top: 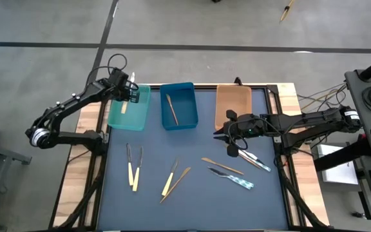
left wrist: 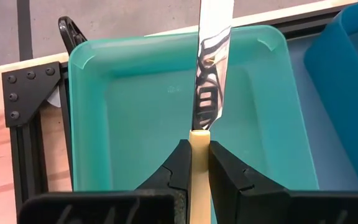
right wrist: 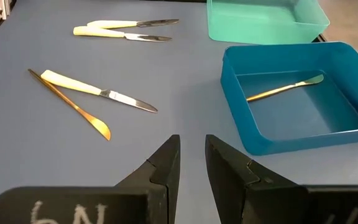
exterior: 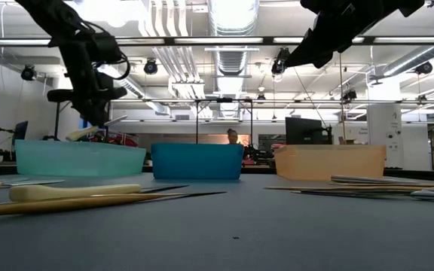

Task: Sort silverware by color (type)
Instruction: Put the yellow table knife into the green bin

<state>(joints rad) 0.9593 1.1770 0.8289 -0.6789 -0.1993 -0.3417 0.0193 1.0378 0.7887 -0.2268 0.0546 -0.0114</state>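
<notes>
My left gripper (left wrist: 199,148) is over the teal tray (top: 137,119) at the far left, shut on a cream-handled knife (left wrist: 211,68) whose shiny blade reaches out ahead of the fingers over the tray floor. My right gripper (right wrist: 192,149) hovers open above the mat near the orange tray (top: 232,96), with nothing between its fingers. On the mat lie two cream-handled pieces (top: 133,171), a cream knife (right wrist: 95,90) crossing a brown one (right wrist: 73,106), two more brown pieces and two pale blue-handled ones. A brown piece (right wrist: 284,89) lies in the blue tray (top: 189,119). My left gripper pinches the knife's cream handle (left wrist: 198,138) between its two fingers, just behind where the blade starts. The fingers slant down from the table's left and lie along the knife. The knife is lifted clear, its blade (left wrist: 213,56) pointing onward above the teal tray's floor.
The three trays stand side by side along the mat's far edge. A black frame (left wrist: 27,106) and wooden boards (top: 89,119) border the mat. Open mat lies between the trays and the scattered silverware.
</notes>
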